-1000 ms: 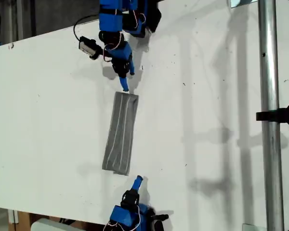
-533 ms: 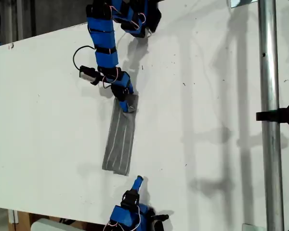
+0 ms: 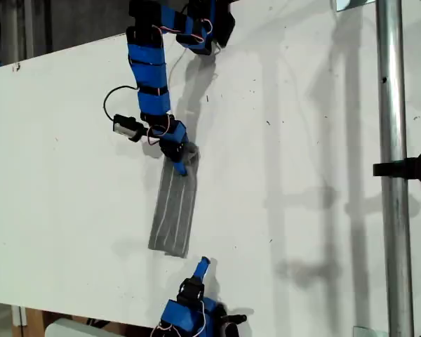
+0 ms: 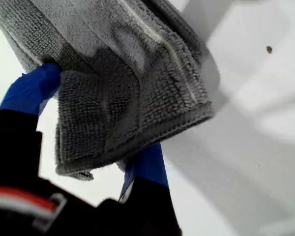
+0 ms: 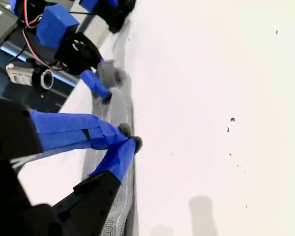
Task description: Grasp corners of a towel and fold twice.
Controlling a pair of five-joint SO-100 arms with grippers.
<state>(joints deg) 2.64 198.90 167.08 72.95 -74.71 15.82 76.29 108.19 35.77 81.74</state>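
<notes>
A: Under my first gripper (image 3: 182, 166) in the exterior view, the towel (image 3: 174, 210) is lying as a long narrow strip on the table (image 3: 302, 210), already folded once by the look of it. Far end is bunching at the fingertips, other end is stopping just short of my second gripper (image 3: 201, 265).

B: Change from earlier?

A: Arm is reaching further out than a second ago, and that far end is riding up over the strip instead of lying flat.

B: First wrist view?

A: Jaws are closing on the towel's (image 4: 132, 83) doubled end, one blue finger (image 4: 29, 88) above, one below. Pile is thick, soft and limp, so I'm judging it light and droopy; hold at the corners, both layers, or the fold is going to skew.

B: Second wrist view?

A: My second gripper (image 5: 130, 137) is sitting with its fingertips touching, nothing visible between them, near end of the towel (image 5: 115, 196) just below. First gripper is showing beyond it with the grey bunch.
</notes>
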